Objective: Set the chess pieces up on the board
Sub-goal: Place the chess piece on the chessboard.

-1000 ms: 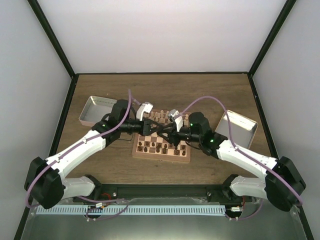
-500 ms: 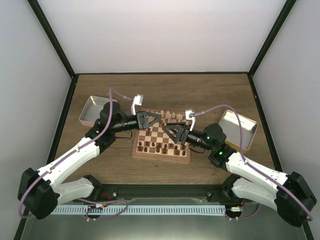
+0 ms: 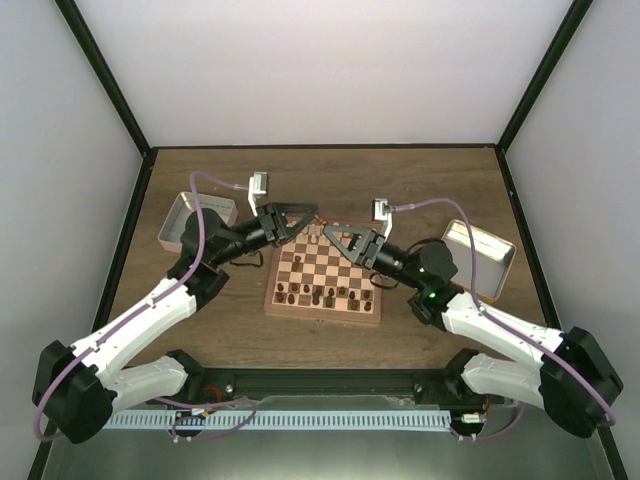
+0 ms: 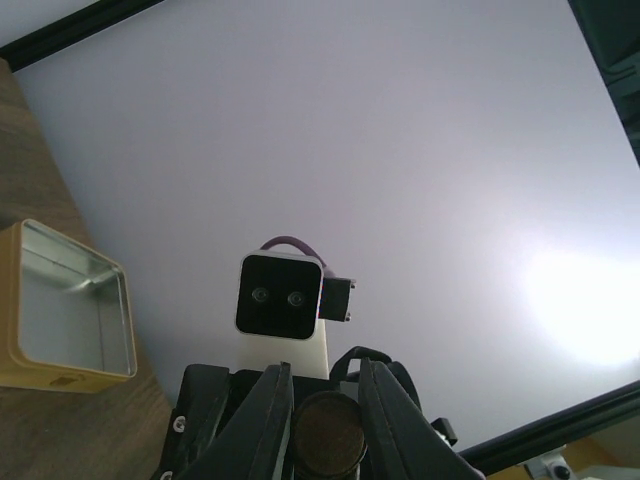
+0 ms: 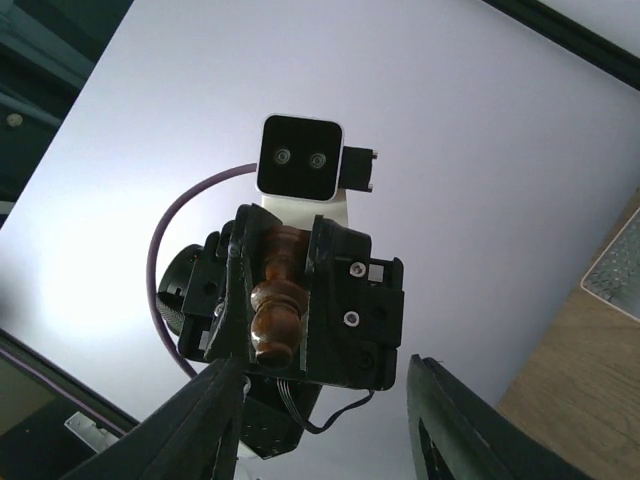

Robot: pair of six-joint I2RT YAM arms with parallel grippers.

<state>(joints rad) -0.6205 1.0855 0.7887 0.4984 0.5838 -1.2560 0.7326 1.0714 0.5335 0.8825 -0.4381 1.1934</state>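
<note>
The board (image 3: 322,317) lies in the middle of the table, with dark and pale chess pieces (image 3: 318,293) on its squares. My left gripper (image 3: 308,216) is raised over the board's far edge and is shut on a dark brown chess piece (image 4: 325,447). The piece's round base faces the left wrist camera. The same piece (image 5: 275,300) shows in the right wrist view, clamped between the left gripper's fingers (image 5: 330,290). My right gripper (image 3: 332,236) faces the left one, tip to tip and a little apart. It is open and empty, its fingers (image 5: 205,430) wide apart.
A shallow metal tray (image 3: 182,222) stands left of the board and another metal tray (image 3: 482,256) stands right of it; the right one also shows in the left wrist view (image 4: 60,310). White walls enclose the table on three sides.
Both grippers have risen off the board and tilted upward. They have drawn apart toward the far edge and now face each other, the left still holding its dark piece.
</note>
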